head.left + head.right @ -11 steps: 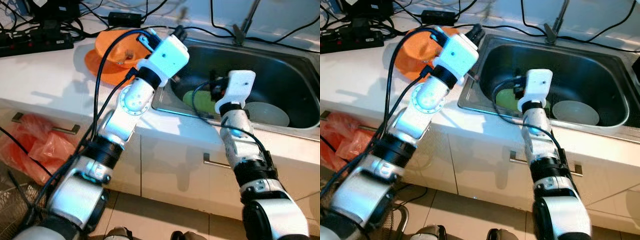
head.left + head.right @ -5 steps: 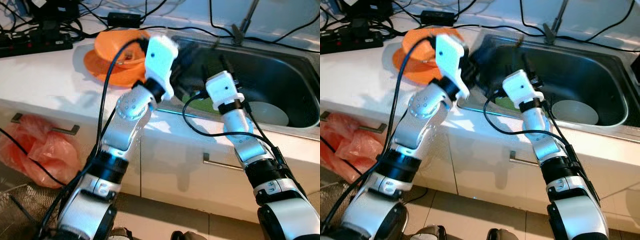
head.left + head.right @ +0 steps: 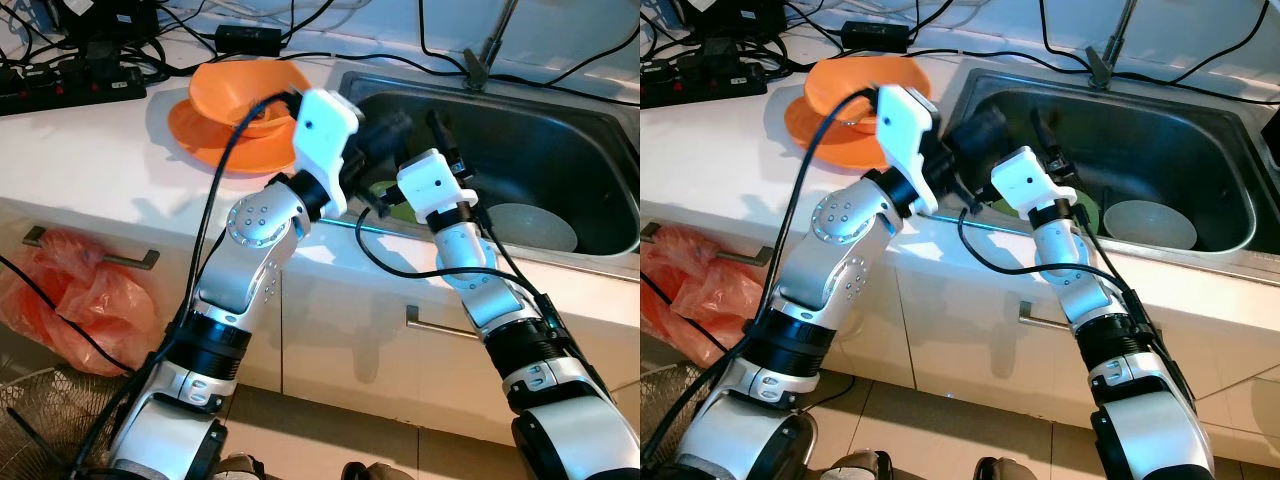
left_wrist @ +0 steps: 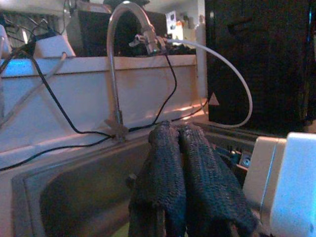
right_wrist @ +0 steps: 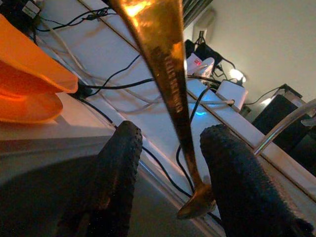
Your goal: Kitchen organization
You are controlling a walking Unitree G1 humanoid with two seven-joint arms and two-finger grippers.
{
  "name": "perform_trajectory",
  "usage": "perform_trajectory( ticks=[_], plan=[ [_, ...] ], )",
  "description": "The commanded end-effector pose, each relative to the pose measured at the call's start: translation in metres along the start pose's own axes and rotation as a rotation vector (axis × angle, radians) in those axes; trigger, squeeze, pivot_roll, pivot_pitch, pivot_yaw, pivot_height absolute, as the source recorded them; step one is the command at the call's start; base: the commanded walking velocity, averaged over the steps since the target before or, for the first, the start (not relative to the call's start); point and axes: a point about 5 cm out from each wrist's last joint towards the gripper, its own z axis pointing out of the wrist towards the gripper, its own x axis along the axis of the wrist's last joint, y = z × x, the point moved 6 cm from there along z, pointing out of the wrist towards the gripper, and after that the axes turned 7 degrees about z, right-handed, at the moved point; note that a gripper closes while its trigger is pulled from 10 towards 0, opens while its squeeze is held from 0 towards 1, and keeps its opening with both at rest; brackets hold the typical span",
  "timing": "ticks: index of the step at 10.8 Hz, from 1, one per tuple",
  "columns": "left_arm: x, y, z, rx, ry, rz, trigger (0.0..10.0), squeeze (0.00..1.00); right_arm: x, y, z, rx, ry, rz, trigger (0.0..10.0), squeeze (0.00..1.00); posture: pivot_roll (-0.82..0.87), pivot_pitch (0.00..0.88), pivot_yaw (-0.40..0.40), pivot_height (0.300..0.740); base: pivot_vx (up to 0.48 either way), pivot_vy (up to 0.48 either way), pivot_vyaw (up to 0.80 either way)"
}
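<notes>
Both arms reach over the front edge of the steel sink (image 3: 560, 150), wrists almost meeting above its left end. The left gripper (image 4: 185, 148) has its two black fingers pressed together with a spoon's handle held between them; from the head views its tip is a dark blur beside the right wrist, hard to separate from the cables. In its wrist view the tap (image 4: 123, 29) rises behind the closed fingers, with black cables draped along the back ledge and a white hose curving to the side (a dark panel behind it is too dim to read).

The right gripper (image 5: 170, 163) stands with its fingers parted. The brass-coloured spoon (image 5: 165, 74) hangs down between them, bowl end lowest, close to one finger; its upper end is cut off by the frame, held by the left gripper, and whether it touches either pad cannot be told. From the head views the spoon is lost behind the arms.

In the sink lies a white bowl (image 3: 530, 225) toward the right, and a green item (image 3: 1087, 212) is mostly hidden under the right forearm. On the white counter (image 3: 90, 160) left of the sink sits an orange bowl (image 3: 240, 90) on an orange plate (image 3: 215, 140), well apart from both grippers. A black power strip (image 3: 60, 85) and tangled cables run along the back. An orange bag (image 3: 70, 300) slumps by the cabinet below.
</notes>
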Motion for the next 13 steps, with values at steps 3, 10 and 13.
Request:
perform_trajectory(
  ticks=[3, 10, 13],
  plan=[
    [0.001, 0.012, 0.000, -0.063, -0.015, 0.019, 10.0, 0.00, 0.000, 0.001, -0.002, -0.012, 0.009, -0.009, 10.0, 0.00, 0.07, 0.094, -0.044, 0.740, 0.000, 0.000, 0.00],
    [0.002, 0.001, 0.000, -0.017, -0.029, 0.058, 10.0, 0.00, -0.004, -0.002, -0.004, 0.001, -0.006, -0.010, 0.0, 0.00, 0.07, 0.096, -0.045, 0.740, 0.000, 0.000, 0.00],
    [0.002, -0.002, 0.000, 0.005, -0.028, 0.068, 10.0, 0.00, -0.003, -0.003, -0.004, 0.004, -0.003, -0.008, 0.0, 0.00, 0.07, 0.100, -0.044, 0.740, 0.000, 0.000, 0.00]
  ],
)
